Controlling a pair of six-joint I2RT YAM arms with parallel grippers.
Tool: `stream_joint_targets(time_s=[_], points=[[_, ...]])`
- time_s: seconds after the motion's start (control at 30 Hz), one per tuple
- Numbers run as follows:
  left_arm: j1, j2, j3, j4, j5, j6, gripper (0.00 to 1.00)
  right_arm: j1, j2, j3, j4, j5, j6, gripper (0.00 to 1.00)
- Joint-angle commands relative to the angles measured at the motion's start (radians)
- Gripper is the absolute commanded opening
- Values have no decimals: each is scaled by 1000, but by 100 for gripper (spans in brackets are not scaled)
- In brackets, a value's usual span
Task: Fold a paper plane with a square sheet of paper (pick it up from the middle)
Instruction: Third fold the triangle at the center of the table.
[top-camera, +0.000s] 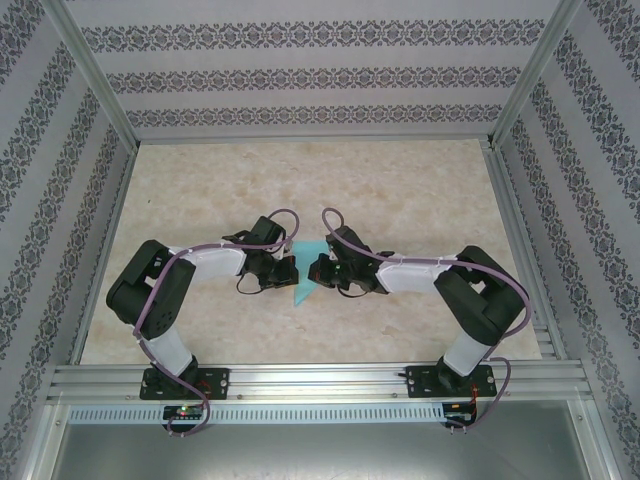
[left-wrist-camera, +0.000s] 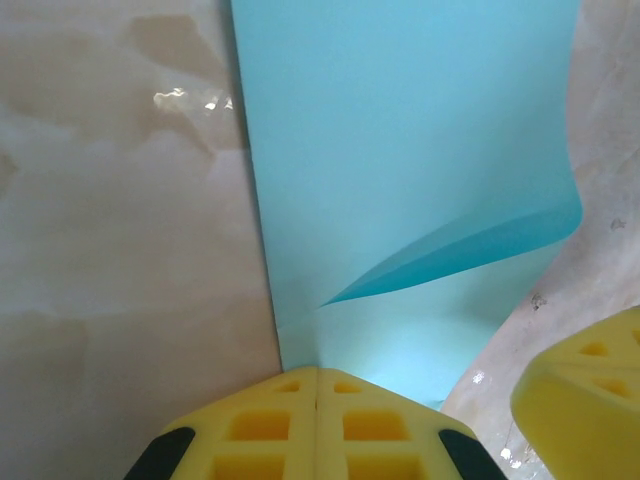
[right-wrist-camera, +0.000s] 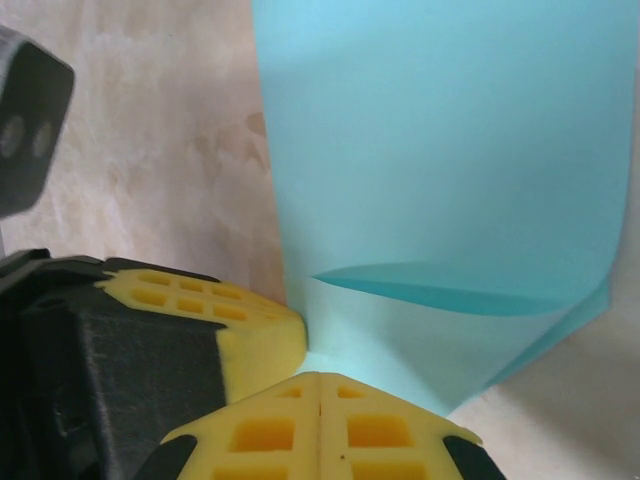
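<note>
At the middle of the pale marbled surface (top-camera: 400, 180), the light-blue paper (top-camera: 302, 290) sits between the two arms, doubled over, with one flap curling loose. The left fingers (left-wrist-camera: 260, 430) are pressed together on the paper's edge. The right fingers (right-wrist-camera: 380, 432) are pinched tight on it from the opposite side, the two pairs just beside each other. Whether the paper touches the surface, I cannot tell.

The top edge crops the paper (left-wrist-camera: 400, 150).
</note>
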Motion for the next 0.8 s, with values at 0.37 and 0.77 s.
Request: stream_joint_targets(time_s=[0.37,0.77], points=[[-34,73,8,-235,-317,89,0,-43,108,-12,45,-30,-57,1],[-33,98,22,-270,-354,114,0,-162,75,-33,25,20,-1,2]])
